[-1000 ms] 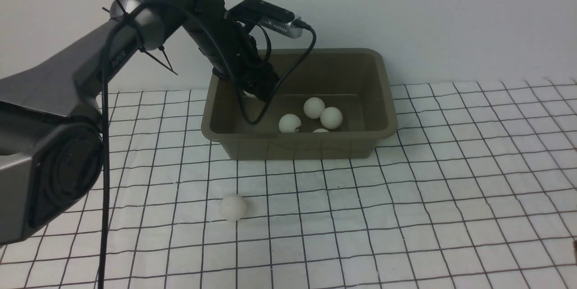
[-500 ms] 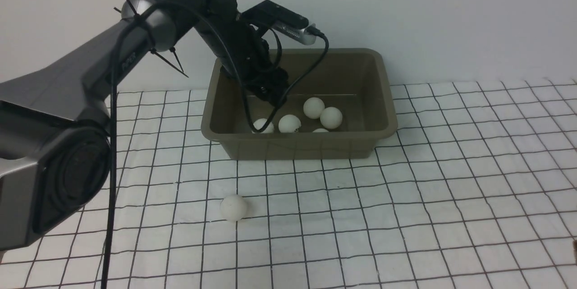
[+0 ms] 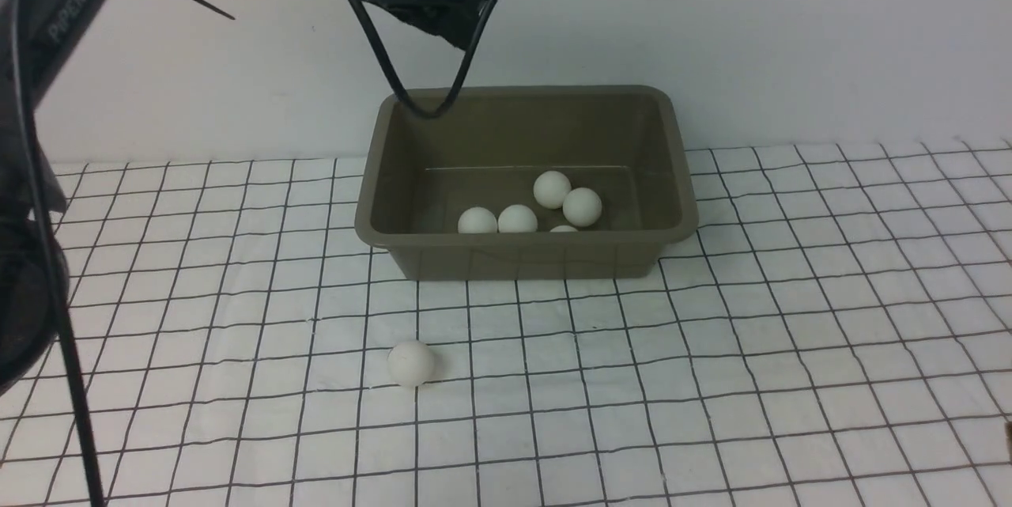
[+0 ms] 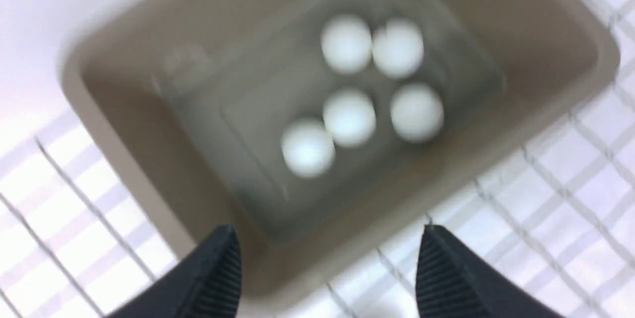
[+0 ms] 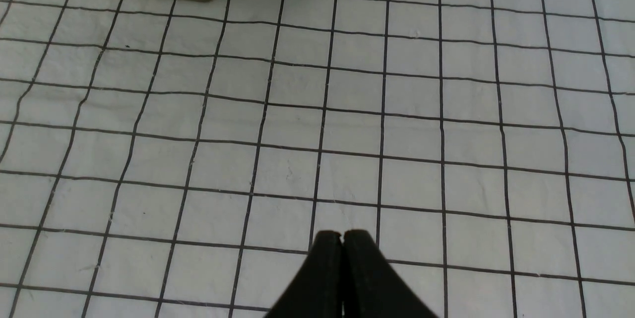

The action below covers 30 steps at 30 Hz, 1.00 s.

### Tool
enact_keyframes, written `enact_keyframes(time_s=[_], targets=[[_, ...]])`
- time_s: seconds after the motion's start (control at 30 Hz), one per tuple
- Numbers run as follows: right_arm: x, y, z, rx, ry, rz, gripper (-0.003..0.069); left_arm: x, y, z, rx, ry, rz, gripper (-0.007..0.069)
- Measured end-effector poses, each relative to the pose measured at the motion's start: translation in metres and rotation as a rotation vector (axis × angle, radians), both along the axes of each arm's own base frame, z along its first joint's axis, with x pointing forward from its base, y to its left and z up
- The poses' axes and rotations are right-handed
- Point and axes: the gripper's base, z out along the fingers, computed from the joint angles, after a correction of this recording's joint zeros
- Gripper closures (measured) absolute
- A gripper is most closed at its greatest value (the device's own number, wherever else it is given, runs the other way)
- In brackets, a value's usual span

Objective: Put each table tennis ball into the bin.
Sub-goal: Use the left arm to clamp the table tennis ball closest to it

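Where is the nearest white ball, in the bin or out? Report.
Out: the small white plastic ball lies on the gridded cloth, apart from the olive-brown rectangular plastic bin.

The desk (image 3: 830,293) wears a white, black-gridded cloth (image 3: 237,254) carrying the olive-brown bin (image 3: 522,258) near the wall and one table tennis ball (image 3: 410,363) well apart in front.

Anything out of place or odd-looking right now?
Only one table tennis ball, lying on the checked cloth in front of the bin instead of inside with the other five. Bin upright, nothing damaged.
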Motion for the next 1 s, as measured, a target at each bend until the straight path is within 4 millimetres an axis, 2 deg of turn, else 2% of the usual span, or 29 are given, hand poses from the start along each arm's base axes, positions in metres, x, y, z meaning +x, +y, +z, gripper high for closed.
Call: enact_keyframes(time_s=[0.27, 0.4, 0.47, 0.57, 1.0], targets=[[0.000, 0.000, 0.000, -0.001, 0.001, 0.000, 0.0675, -0.064, 0.023, -0.071, 0.130, 0.318, 0.003, 0.0199], [0.000, 0.000, 0.000, 0.003, -0.005, 0.002, 0.0675, -0.080, 0.029, -0.108, 0.164, 0.422, 0.009, 0.0199], [0.000, 0.000, 0.000, 0.003, -0.007, 0.003, 0.0675, -0.082, 0.030, -0.129, 0.166, 0.430, 0.021, 0.0199], [0.000, 0.000, 0.000, 0.003, -0.007, 0.003, 0.0675, -0.078, 0.027, -0.147, 0.134, 0.413, 0.037, 0.0199], [0.000, 0.000, 0.000, 0.004, -0.006, 0.003, 0.0675, -0.068, 0.014, -0.167, 0.049, 0.388, -0.054, 0.0199]])
